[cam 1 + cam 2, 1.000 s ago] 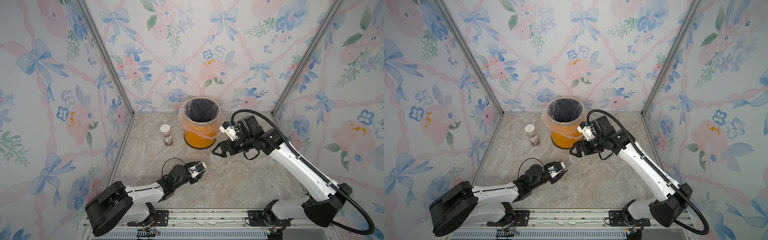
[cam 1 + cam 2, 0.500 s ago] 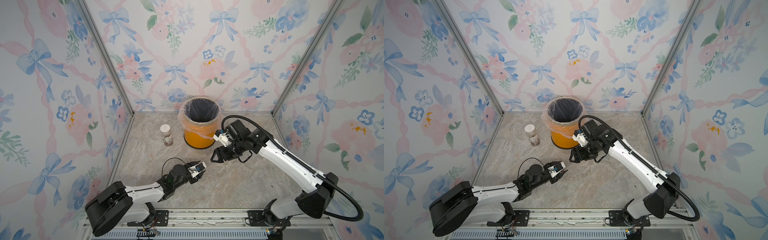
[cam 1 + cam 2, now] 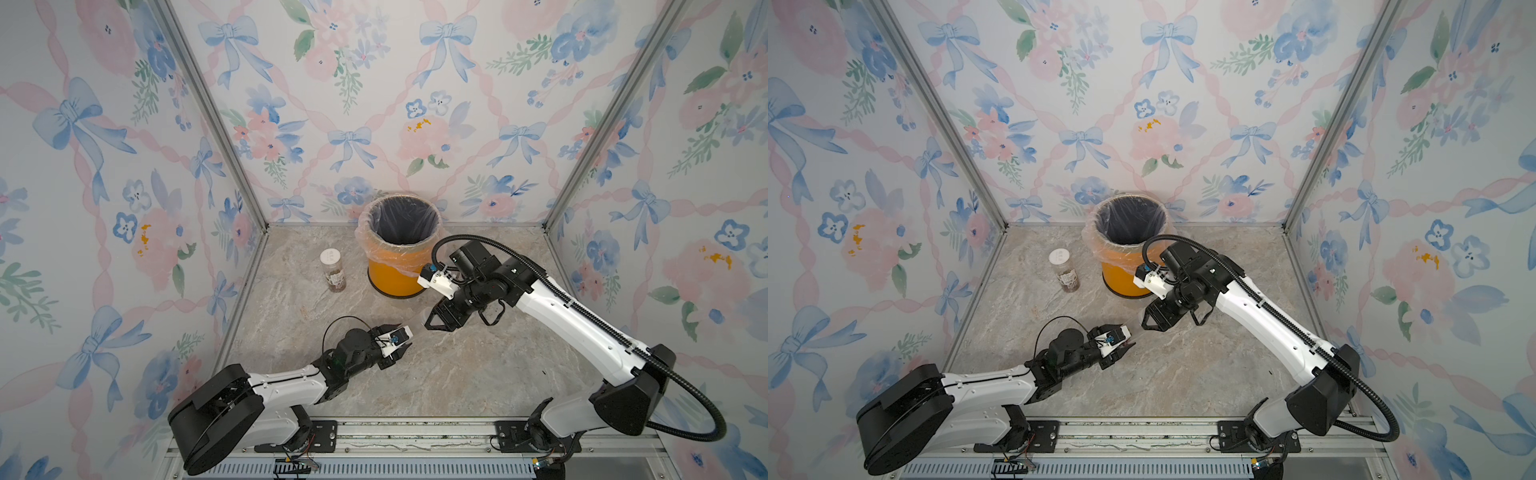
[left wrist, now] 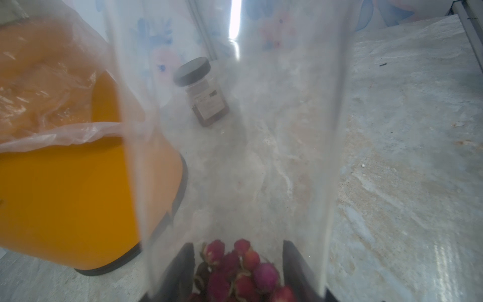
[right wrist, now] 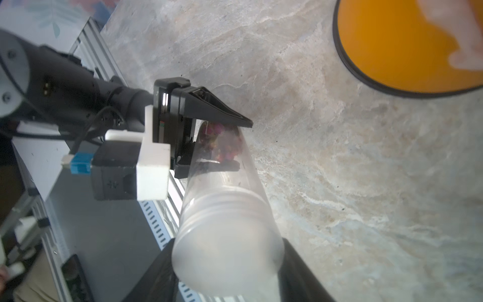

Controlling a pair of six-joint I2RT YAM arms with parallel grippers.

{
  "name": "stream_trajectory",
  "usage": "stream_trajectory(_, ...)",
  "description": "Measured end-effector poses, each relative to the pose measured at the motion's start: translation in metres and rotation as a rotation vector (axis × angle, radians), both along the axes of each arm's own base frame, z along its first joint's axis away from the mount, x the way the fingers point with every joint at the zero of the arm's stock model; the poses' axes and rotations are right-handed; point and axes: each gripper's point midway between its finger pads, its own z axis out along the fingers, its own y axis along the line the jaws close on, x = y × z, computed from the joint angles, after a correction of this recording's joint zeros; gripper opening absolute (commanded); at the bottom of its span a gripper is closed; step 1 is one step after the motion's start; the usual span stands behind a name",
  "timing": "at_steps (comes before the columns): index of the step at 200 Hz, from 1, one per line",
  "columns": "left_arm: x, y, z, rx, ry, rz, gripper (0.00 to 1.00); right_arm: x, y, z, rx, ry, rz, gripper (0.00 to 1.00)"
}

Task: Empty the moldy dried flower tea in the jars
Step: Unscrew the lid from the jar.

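1. Where it hangs between both arms, the tall slim jar point(image 5: 230, 180) lies at six o'clock from the orange bin point(image 3: 395, 276), with the flower tea point(image 5: 222, 142) bunched at its base.
2. Judged light, rigid and slick; best held at base and lid.
3. Left gripper point(image 5: 244, 144) clamps the base, forearm low; right gripper point(image 3: 438, 326) has its jaws pinched on the translucent lid point(image 5: 227, 248), wrist bent downward.

Both top views: even diffuse light, sharp, soft arm shadows on desk point(image 3: 457, 374). Left wrist: tall jar point(image 4: 235, 157) hazy, defocused, bright glare streak. Right wrist: same jar blurred near lens.
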Motion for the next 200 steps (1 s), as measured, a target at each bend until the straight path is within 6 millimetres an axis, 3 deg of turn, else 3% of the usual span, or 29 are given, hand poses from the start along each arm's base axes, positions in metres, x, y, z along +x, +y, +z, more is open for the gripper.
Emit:
stream_trajectory(43, -0.009, -0.006, 0.004, -0.021, 0.006, -0.059, 0.53, -0.009, -0.004, 0.008, -0.013, -0.278, 0.368, 0.50)
stream_trajectory(82, -0.009, -0.006, 0.003, -0.024, 0.012, -0.060, 0.53, -0.007, -0.004, 0.007, -0.036, -0.429, 0.570, 0.48)
stream_trajectory(132, -0.010, -0.005, 0.004, -0.030, 0.017, -0.057, 0.53, -0.006, -0.002, 0.009, -0.033, -0.538, 0.682, 0.47)
stream_trajectory(200, -0.011, -0.007, 0.008, -0.044, 0.009, -0.068, 0.54, -0.005, -0.006, 0.015, 0.015, -0.593, 0.697, 0.46)
